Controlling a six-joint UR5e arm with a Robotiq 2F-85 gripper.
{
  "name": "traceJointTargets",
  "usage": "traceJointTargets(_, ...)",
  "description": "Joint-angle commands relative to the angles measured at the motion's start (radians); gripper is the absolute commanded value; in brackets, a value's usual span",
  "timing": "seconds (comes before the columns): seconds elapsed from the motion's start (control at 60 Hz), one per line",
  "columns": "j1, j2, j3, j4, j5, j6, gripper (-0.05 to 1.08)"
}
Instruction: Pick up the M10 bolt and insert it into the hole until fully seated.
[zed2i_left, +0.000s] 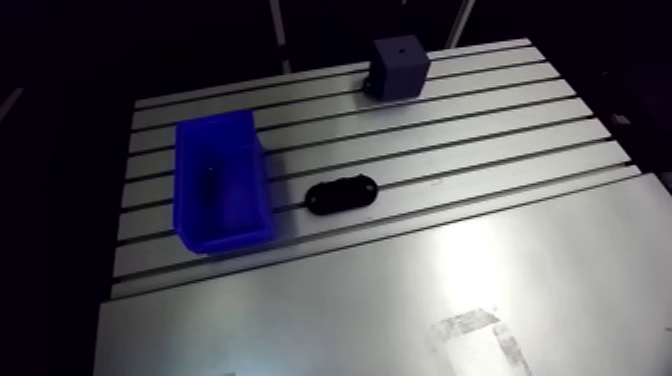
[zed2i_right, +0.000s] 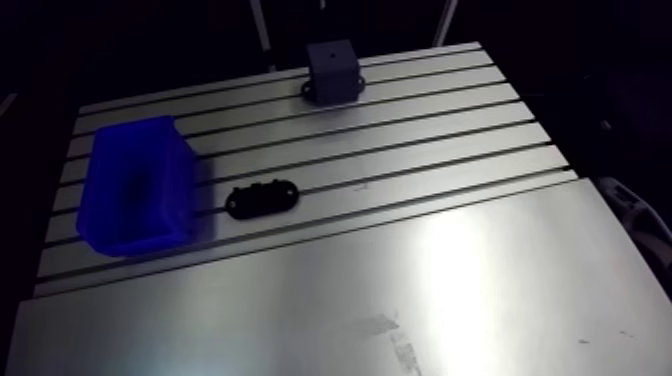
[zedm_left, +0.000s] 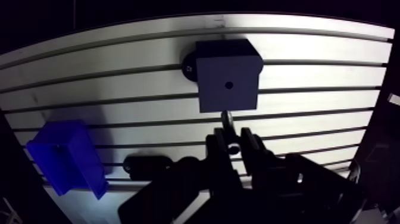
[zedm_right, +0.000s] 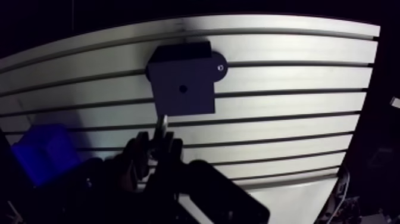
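So in the wrist view the end effector (zedm_left: 233, 146) has the bolt (zedm_left: 227, 119) pinched between its two fingers (zedm_left: 218, 145). They're not spread wide and not fully together, just clamped on the bolt itself. That's where the task's thing is: in the grip, off the bench (zed2i_left: 450, 270).

The bit that matters is that the grey block (zedm_left: 229, 74) sits ahead of the fingertips, and the hole (zedm_left: 228, 85) is the small dark dot in the middle of its top face. The bolt pokes out past the fingertips toward the block. Its free end looks just short of the block's near edge, so the hole lies further ahead of it. How high the tip is above the block I honestly can't tell from here.

As for orientation, the bolt's long axis runs pretty much in line with the end effector, free end pointing away from the wrist. My guess is the next move is mostly lining that axis up over the hole before pushing down.

In the arm view the blue bin (zed2i_left: 222, 180) and the black oval piece (zed2i_left: 341, 192) sit well apart from the block. The end effector doesn't show there.
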Motion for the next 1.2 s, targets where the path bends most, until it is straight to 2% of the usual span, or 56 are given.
traceJointTargets(0.017,0.000,0.010,-0.006,0.001,-0.003,0.016,1.08)
traceJointTargets(0.217,-0.003,0.022,-0.007,0.001,-0.006,0.017,1.08)
traceJointTargets(0.4,-0.017,0.024,-0.003,-0.001,0.003,0.019,1.08)
traceJointTargets(1.2,-0.017,0.042,0.015,0.001,-0.006,0.033,1.08)
